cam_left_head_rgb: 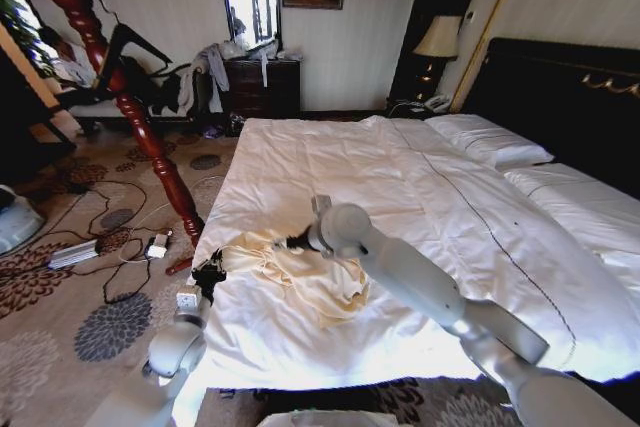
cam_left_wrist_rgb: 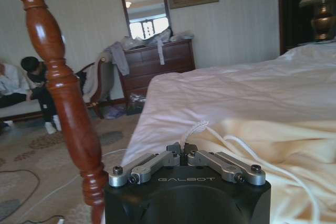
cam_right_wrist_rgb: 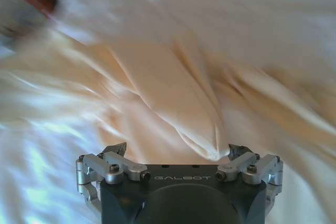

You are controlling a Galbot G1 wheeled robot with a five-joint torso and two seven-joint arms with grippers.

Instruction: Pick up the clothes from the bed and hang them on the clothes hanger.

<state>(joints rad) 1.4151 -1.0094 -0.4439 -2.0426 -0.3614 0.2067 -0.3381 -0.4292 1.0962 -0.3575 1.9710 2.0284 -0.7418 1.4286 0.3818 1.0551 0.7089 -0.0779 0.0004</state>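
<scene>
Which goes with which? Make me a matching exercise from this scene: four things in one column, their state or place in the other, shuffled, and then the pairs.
Things
1. shirt
2. left gripper
3. right gripper
4. coat stand

State or place
A. shut on the shirt's edge, at the side of the bed
B. stands on the carpet beside the bed
C. lies crumpled on the bed
D. open, just above the shirt

Pairs: 1-C, 2-A, 3-D, 4-B
</scene>
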